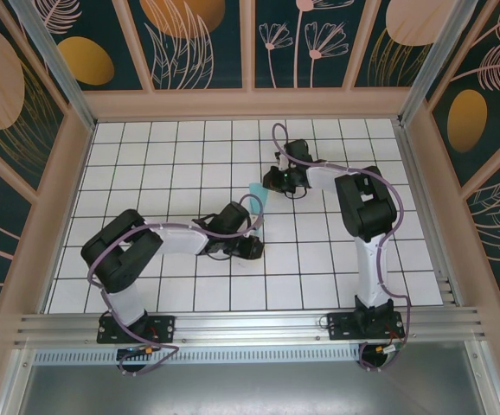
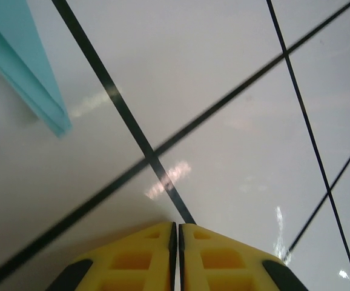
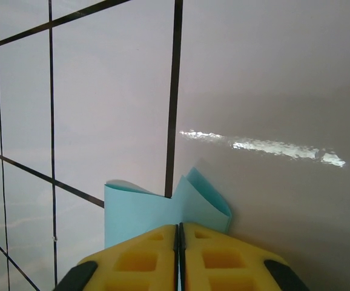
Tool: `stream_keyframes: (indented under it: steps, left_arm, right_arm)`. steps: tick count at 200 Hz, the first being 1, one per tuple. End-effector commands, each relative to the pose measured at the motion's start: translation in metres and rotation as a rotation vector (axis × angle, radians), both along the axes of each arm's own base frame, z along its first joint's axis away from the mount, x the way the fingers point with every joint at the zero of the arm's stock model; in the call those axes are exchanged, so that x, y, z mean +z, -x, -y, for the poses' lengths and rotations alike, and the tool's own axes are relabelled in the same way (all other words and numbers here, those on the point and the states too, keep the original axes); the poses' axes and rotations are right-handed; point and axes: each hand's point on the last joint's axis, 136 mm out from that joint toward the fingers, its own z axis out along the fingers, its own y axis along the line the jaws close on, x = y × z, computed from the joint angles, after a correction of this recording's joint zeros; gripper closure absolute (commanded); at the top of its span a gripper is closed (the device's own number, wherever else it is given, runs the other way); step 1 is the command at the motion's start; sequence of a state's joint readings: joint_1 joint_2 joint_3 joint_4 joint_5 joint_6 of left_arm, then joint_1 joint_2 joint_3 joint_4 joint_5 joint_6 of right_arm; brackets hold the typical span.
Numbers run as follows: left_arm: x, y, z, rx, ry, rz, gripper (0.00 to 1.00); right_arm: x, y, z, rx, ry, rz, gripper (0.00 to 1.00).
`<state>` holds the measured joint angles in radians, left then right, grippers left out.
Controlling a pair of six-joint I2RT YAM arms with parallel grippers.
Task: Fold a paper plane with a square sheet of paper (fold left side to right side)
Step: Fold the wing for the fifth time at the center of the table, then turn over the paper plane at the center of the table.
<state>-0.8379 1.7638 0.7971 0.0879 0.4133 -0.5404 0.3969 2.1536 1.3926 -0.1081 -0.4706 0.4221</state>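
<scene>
The square sheet of paper is light turquoise and folded into a narrow, creased shape near the table's middle. My right gripper reaches it from the right. In the right wrist view the yellow fingertips of the right gripper are pressed together on the paper, whose two flaps stand up past them along a crease. My left gripper hovers low over the tiles just in front of the paper. It is shut with nothing between its fingers. The paper's pointed end lies ahead of it to the left.
The white table carries a black grid and is walled by a wooden frame with patterned panels. An aluminium rail with both arm bases runs along the near edge. The right arm's elbow stands high at the right.
</scene>
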Motion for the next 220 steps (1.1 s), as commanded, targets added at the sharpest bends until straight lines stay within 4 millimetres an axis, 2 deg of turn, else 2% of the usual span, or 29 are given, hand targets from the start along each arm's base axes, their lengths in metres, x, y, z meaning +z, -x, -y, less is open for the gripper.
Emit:
stream_keyframes:
  steps: [1, 5, 22, 46, 58, 69, 93, 117, 146, 155, 168, 184, 206, 220]
  left_arm:
    - [-0.006, 0.033, -0.016, -0.036, -0.066, -0.101, 0.86]
    - [0.007, 0.029, -0.013, -0.033, -0.04, -0.071, 0.85]
    - [0.033, 0.014, -0.007, -0.01, 0.0, 0.002, 0.77]
    - [0.066, -0.013, -0.012, 0.056, 0.019, 0.122, 0.71]
    - [0.081, -0.029, -0.021, 0.11, 0.006, 0.193, 0.65]
    - [0.093, -0.045, -0.033, 0.177, -0.015, 0.264, 0.64]
    - [0.12, -0.075, -0.064, 0.351, -0.073, 0.427, 0.54]
    - [0.146, -0.093, -0.093, 0.521, -0.091, 0.558, 0.43]
    - [0.16, -0.103, -0.127, 0.703, -0.134, 0.641, 0.32]
    - [0.162, -0.103, -0.135, 0.738, -0.142, 0.653, 0.3]
    - [0.162, -0.101, -0.14, 0.753, -0.141, 0.664, 0.27]
    - [0.158, -0.098, -0.145, 0.764, -0.143, 0.661, 0.24]
    - [0.152, -0.095, -0.15, 0.772, -0.154, 0.658, 0.22]
    - [0.15, -0.094, -0.152, 0.779, -0.16, 0.657, 0.21]
  right_arm:
    - [0.01, -0.006, 0.002, 0.006, -0.002, 0.031, 0.84]
    - [0.014, -0.006, 0.001, 0.007, -0.007, 0.036, 0.83]
    - [0.034, -0.006, 0.0, 0.011, -0.023, 0.069, 0.79]
    - [0.069, -0.01, 0.012, -0.023, 0.022, 0.145, 0.68]
    - [0.085, -0.012, 0.022, -0.05, 0.07, 0.182, 0.63]
    - [0.098, -0.011, 0.033, -0.084, 0.128, 0.208, 0.55]
    - [0.108, 0.0, 0.053, -0.145, 0.237, 0.21, 0.43]
    - [0.104, 0.022, 0.052, -0.164, 0.251, 0.178, 0.36]
    - [0.084, 0.049, 0.034, -0.157, 0.341, 0.143, 0.29]
    - [0.074, 0.059, 0.022, -0.138, 0.368, 0.131, 0.29]
    - [0.056, 0.067, 0.017, -0.143, 0.396, 0.088, 0.36]
    - [0.039, 0.073, 0.009, -0.125, 0.41, 0.052, 0.38]
    - [0.026, 0.078, -0.002, -0.099, 0.418, 0.024, 0.39]
    - [0.019, 0.081, 0.0, -0.099, 0.441, 0.005, 0.46]
